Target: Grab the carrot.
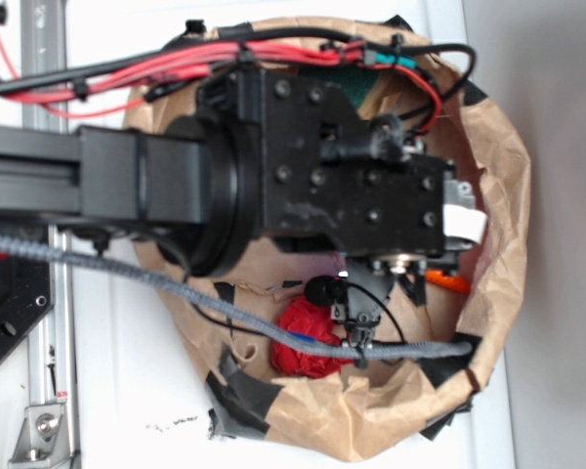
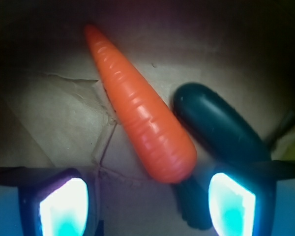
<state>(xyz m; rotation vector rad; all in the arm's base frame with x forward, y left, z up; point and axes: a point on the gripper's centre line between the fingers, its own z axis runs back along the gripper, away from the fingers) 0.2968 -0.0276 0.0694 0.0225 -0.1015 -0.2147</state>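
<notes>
The carrot (image 2: 140, 108) lies on brown paper in the wrist view, orange and glossy, its pointed tip toward the upper left and its thick end with the dark green stem (image 2: 191, 201) toward the bottom. My gripper (image 2: 147, 204) is open, and the carrot's thick end sits just ahead of the gap between the two glowing fingertips (image 2: 64, 206), nearer the right one. In the exterior view only a small orange piece of the carrot (image 1: 447, 282) shows under the arm's head; my gripper is hidden there.
A dark green cucumber (image 2: 219, 125) lies right beside the carrot, on its right. A red wrinkly ball (image 1: 308, 339) rests in the taped brown paper bowl (image 1: 503, 176). Its raised walls surround the arm. A grey cable (image 1: 225, 311) crosses below.
</notes>
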